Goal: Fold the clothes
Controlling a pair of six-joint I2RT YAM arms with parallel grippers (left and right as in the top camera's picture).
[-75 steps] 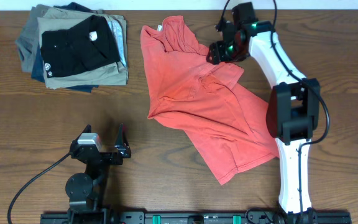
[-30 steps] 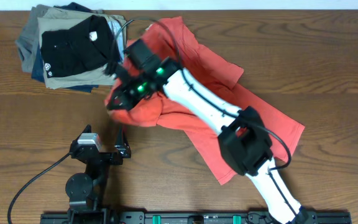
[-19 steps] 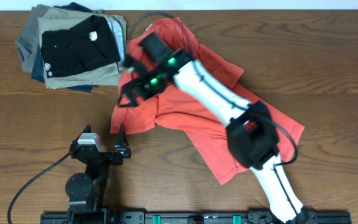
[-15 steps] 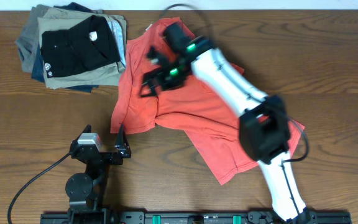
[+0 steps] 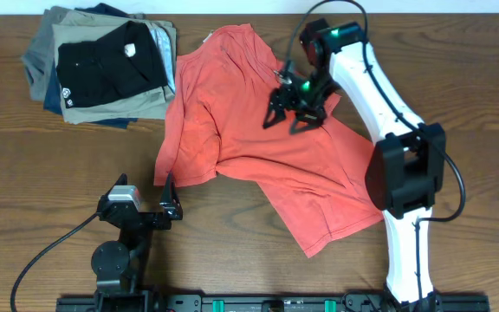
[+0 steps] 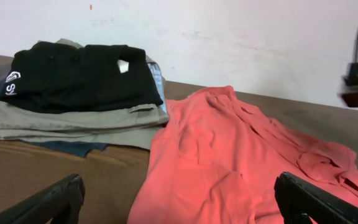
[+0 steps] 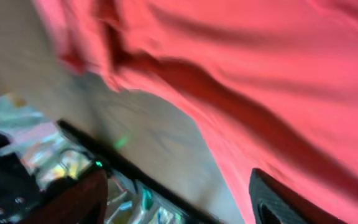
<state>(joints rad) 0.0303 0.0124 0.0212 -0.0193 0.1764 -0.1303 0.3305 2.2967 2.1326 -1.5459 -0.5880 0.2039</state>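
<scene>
The clothes, one coral-red T-shirt (image 5: 258,147), lie crumpled and partly spread across the middle of the table, neck toward the back. My right gripper (image 5: 286,121) hovers over the shirt's upper right part, open and holding nothing. Its blurred wrist view shows red cloth (image 7: 260,62) beyond the right gripper (image 7: 179,199), with an empty gap between its fingers. My left gripper (image 5: 171,198) rests open near the front, just by the shirt's lower left corner. In the left wrist view the shirt (image 6: 229,162) lies ahead of the left gripper (image 6: 182,202), between its wide-apart fingers.
A stack of folded garments (image 5: 102,65), black one on top, sits at the back left, its right edge next to the shirt's left side; it shows as the stack (image 6: 73,87) in the left wrist view. Bare wooden table (image 5: 475,95) lies to the right and front left.
My right gripper dragged part of the shirt left toward the stack, let it go, and swung back right over the shirt. That part now lies spread out. The left arm stayed still.
</scene>
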